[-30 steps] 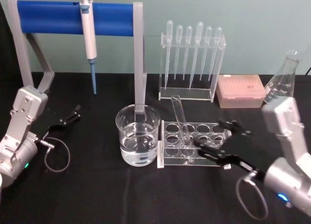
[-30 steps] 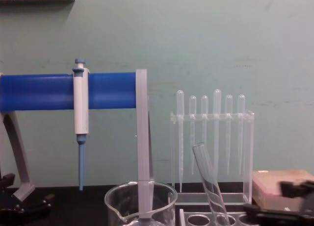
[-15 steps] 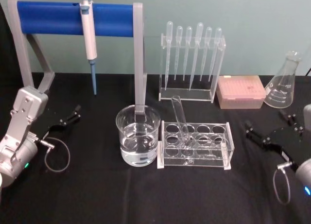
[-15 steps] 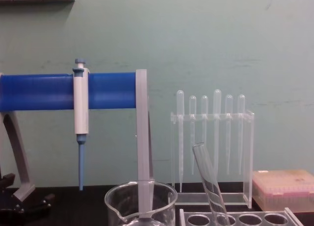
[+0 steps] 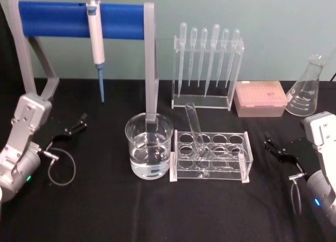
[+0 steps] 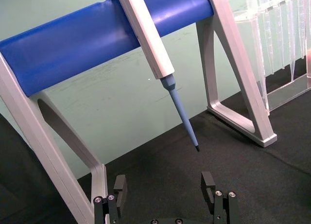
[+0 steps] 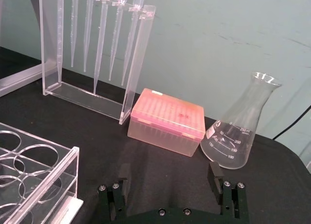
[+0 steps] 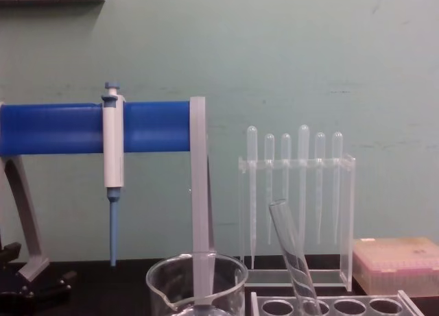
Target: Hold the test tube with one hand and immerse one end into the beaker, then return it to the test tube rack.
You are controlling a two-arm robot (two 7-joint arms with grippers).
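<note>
The clear test tube (image 5: 194, 127) leans in a hole of the clear rack (image 5: 239, 166), its rim tipped toward the beaker (image 5: 149, 145), which holds water just left of the rack. In the chest view the test tube (image 8: 291, 256) rises above the beaker (image 8: 196, 283). My right gripper (image 5: 286, 147) sits low at the table's right side, well clear of the rack, and is open and empty (image 7: 168, 178). My left gripper (image 5: 73, 125) rests at the far left, open and empty (image 6: 164, 187).
A blue-barred stand (image 5: 79, 20) with a white-and-blue pipette (image 5: 95, 40) stands behind the beaker. A dropper rack (image 5: 207, 69), a pink tip box (image 5: 260, 98) and a conical flask (image 5: 307, 87) line the back right. Cable loops lie by each arm.
My right gripper has pulled back from the rack's right end to the table's right side. The test tube stays leaning in the rack. The left arm has not moved.
</note>
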